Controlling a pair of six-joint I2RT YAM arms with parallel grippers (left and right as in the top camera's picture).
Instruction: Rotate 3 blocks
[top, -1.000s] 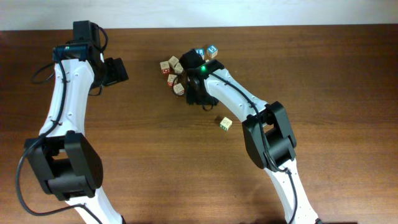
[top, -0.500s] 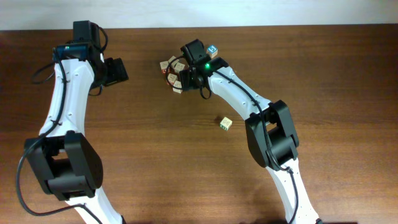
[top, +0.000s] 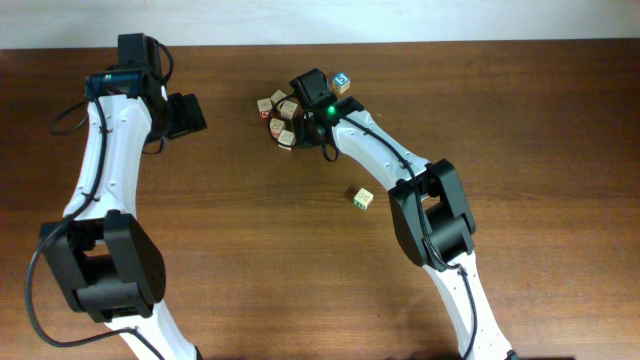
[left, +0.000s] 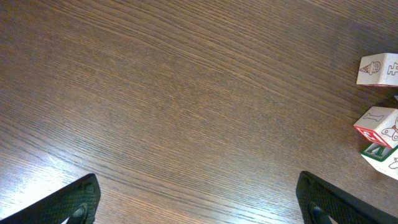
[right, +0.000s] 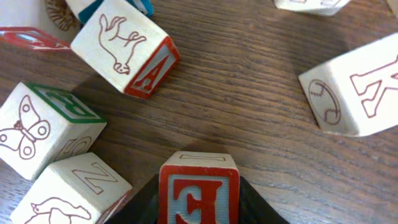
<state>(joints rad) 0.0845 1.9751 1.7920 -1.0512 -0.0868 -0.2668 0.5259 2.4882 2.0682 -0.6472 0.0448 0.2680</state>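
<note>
The jaws of the right gripper (right: 198, 210) are seen pressed against both sides of a small wooden cube with a red letter face (right: 199, 186), at the edge of a cluster of cubes on the dark brown wooden table (left: 186, 93). The jaws of the left gripper (left: 199, 202) are spread wide over bare wood, with nothing between them. A pale wooden cube with a butterfly and a green letter (right: 46, 127) is found near the clamped one, while a tan cube with a green face (top: 362, 198) is set well apart from the cluster.

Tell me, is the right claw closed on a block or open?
Closed: the right gripper has fingers against both sides of the red-letter block.
</note>
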